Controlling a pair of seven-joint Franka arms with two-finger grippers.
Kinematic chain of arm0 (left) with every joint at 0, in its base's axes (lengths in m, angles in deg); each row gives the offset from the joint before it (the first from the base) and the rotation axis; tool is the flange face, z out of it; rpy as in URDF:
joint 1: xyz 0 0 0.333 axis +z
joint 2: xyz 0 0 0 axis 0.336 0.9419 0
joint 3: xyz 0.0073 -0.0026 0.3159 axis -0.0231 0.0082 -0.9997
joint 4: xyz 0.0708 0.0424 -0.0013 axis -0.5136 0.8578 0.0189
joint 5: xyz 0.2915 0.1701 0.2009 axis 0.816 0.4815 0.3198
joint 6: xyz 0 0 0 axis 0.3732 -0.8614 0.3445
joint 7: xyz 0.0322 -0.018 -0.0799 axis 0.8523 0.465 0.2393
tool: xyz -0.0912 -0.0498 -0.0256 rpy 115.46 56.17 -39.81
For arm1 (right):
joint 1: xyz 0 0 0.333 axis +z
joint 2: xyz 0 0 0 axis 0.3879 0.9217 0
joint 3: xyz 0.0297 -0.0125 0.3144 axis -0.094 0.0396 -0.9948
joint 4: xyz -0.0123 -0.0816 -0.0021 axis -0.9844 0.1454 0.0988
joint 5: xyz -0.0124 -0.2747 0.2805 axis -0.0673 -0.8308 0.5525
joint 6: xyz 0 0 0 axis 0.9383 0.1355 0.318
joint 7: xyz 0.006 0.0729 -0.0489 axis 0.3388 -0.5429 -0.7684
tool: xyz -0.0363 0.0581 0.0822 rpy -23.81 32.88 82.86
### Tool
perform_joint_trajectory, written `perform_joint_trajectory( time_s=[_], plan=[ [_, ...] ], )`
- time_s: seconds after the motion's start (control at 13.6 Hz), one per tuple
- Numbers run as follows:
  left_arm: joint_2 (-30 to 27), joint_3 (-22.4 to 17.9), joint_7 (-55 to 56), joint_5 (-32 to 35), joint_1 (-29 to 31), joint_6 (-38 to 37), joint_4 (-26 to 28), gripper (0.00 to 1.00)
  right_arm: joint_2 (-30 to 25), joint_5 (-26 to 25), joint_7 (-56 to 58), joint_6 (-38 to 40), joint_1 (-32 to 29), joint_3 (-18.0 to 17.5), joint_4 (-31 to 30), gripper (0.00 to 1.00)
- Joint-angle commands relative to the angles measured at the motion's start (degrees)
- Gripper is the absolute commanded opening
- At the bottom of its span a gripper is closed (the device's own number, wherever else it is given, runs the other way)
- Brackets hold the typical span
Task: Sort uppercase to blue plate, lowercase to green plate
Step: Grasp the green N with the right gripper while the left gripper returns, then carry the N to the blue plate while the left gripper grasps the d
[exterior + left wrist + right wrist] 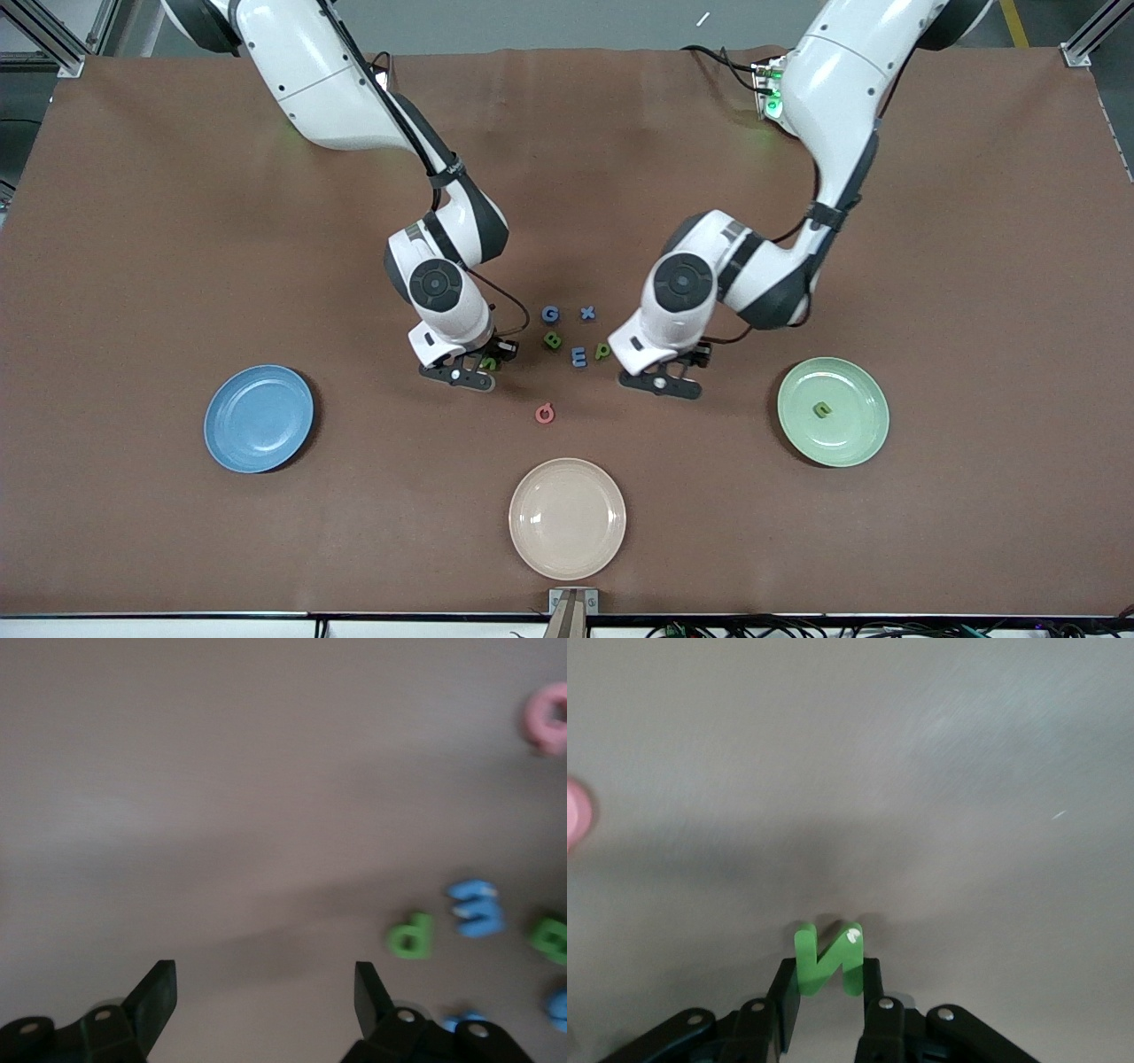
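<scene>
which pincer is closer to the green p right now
Left. The left pincer, open and empty, sits right beside the green p, toward the left arm's end. The right pincer, shut on the green N, is past the letter cluster, toward the right arm's end.

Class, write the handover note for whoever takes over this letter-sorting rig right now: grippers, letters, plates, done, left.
Right gripper: shut on the green N, low over the table beside the letter cluster.
Left gripper: open, empty, over bare table beside the green p.
Done: green n on the green plate.
Blue plate: nothing on it yet.
Left: N, green B, blue G, pink Q to blue; p, blue x, blue E piece to green.
</scene>
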Motion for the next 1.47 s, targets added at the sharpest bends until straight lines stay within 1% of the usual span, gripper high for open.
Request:
perform_joint_trajectory(
  time_s=[0.0,0.15,0.22,0.44,0.59,0.66,0.74,0.88,0.96,1.1,1.18,1.33,1.4],
  plan=[
    [3.21,-0.36,4.47,-2.11,-3.65,4.79,-1.35,0.75,-1.88,-0.68,5.81,5.37,-5.09,-0.52,2.92,0.01],
    [4.53,-0.54,7.22,-1.76,-5.6,6.12,-1.35,0.74,-3.12,-0.68,15.02,8.27,-10.79,-0.61,4.15,0.01],
    [4.88,-0.54,7.22,-1.58,-5.69,6.22,-1.35,0.72,-3.91,-0.68,19.85,10.73,-13.34,-0.61,4.85,0.01],
    [6.72,-0.45,6.43,-1.58,-5.69,6.22,-1.35,0.67,-6.02,-0.77,32.61,14.34,-20.29,-0.52,4.86,0.02],
    [7.43,-0.54,6.43,-1.58,-5.69,7.0,-1.87,0.66,-6.55,-1.38,40.52,17.51,-24.95,-0.52,4.95,0.03],
    [7.43,-0.45,6.34,-1.58,-5.6,7.1,-1.96,0.66,-6.47,-2.6,44.21,17.61,-27.67,-0.61,4.77,0.03],
    [7.43,-0.54,6.26,-1.58,-5.6,7.1,-2.05,0.62,-6.38,-3.22,47.82,17.52,-29.78,-0.61,4.77,0.03],
    [7.61,-0.54,6.25,-1.49,-5.6,7.1,-2.05,0.59,-5.85,-3.58,54.42,17.17,-34.18,-0.61,4.77,0.03],
    [7.78,-0.62,6.25,-1.49,-5.6,7.1,-2.05,0.58,-5.85,-3.67,57.75,16.91,-36.03,-0.61,4.86,0.03],
    [7.96,-0.8,6.17,-1.49,-5.6,7.71,-2.05,0.57,-5.15,-4.37,60.33,16.21,-38.06,-0.61,4.77,0.05],
    [8.57,-0.8,6.25,-1.4,-5.6,8.5,-2.05,0.55,-4.19,-4.72,61.12,15.77,-39.02,-0.61,4.86,0.08],
    [8.93,-0.89,6.34,-1.32,-5.69,9.21,-2.05,0.5,-2.6,-4.72,61.39,13.57,-39.12,-0.61,4.77,0.24],
    [8.84,-0.89,6.34,-1.23,-5.6,9.21,-2.05,0.44,-1.99,-4.72,61.3,13.13,-39.03,-0.7,4.77,0.4]
  ],
)
